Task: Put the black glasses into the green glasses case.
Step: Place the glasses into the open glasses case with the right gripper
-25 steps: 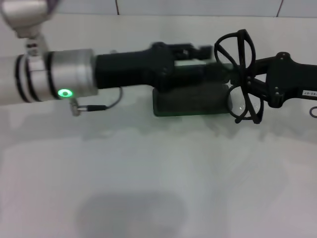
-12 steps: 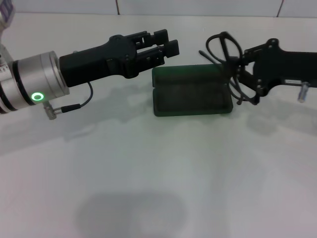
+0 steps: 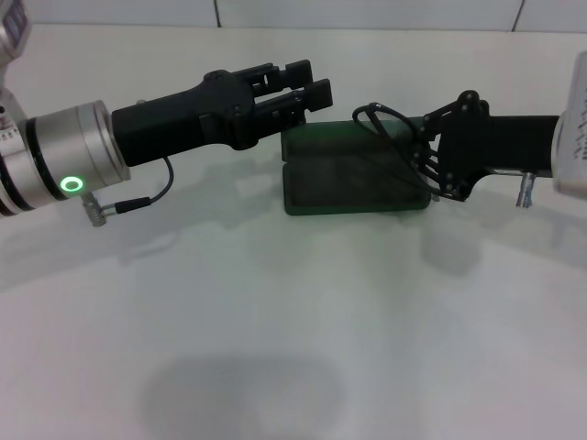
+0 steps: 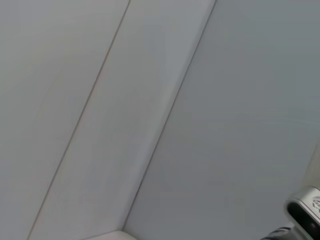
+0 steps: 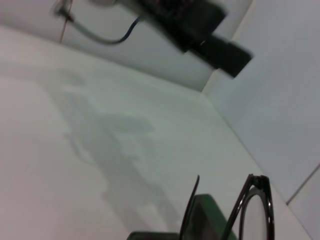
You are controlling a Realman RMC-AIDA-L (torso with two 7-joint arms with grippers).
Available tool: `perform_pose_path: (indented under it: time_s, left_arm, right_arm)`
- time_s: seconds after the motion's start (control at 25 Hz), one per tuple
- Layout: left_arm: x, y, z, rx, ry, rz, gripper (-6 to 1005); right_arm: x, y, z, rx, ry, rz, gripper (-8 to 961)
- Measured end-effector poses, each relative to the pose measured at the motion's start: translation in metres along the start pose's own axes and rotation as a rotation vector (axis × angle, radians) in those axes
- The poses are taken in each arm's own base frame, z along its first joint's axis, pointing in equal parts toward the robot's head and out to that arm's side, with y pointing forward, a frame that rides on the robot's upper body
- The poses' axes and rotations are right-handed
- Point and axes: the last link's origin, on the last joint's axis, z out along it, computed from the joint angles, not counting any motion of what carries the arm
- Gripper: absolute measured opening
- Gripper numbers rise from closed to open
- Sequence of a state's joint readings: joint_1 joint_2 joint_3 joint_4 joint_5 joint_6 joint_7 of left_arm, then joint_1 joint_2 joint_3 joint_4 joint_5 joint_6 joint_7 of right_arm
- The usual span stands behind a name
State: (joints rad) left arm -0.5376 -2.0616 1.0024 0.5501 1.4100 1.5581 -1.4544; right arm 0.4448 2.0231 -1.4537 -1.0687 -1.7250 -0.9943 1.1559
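The green glasses case [image 3: 353, 188] lies open on the white table, lid half toward the back. My right gripper [image 3: 425, 158] is shut on the black glasses [image 3: 383, 117] and holds them tilted low over the case's right end. The thin temple arms reach over the lining, and I cannot tell if they touch it. My left gripper [image 3: 310, 81] is open and empty, hovering well above the case's back left corner. The right wrist view shows the glasses [image 5: 258, 200] above the case [image 5: 206, 216], with the left gripper [image 5: 212, 37] farther off.
The white table [image 3: 275, 321] spreads in front of the case. A tiled wall runs along the back edge [image 3: 367, 14]. The left wrist view shows mostly wall [image 4: 150, 100].
My left gripper drew back to the left, off the case, then held still. My right gripper moved the glasses down and left, from upright beside the case to tilted low over its right end.
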Motion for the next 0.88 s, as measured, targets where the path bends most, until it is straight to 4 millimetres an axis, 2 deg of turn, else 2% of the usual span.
perform_pose_path:
  time_s: [0.36,0.88]
  left_arm:
    - [0.001,-0.004,-0.002,0.025,-0.005,-0.006,542]
    - [0.006,-0.01,0.005,0.043,-0.021,-0.003,542]
  right_arm:
    - [-0.007,0.012,0.017,0.037,0.073,-0.127,112]
    - [-0.013,0.028,0.046,0.107,0.157,-0.291,112]
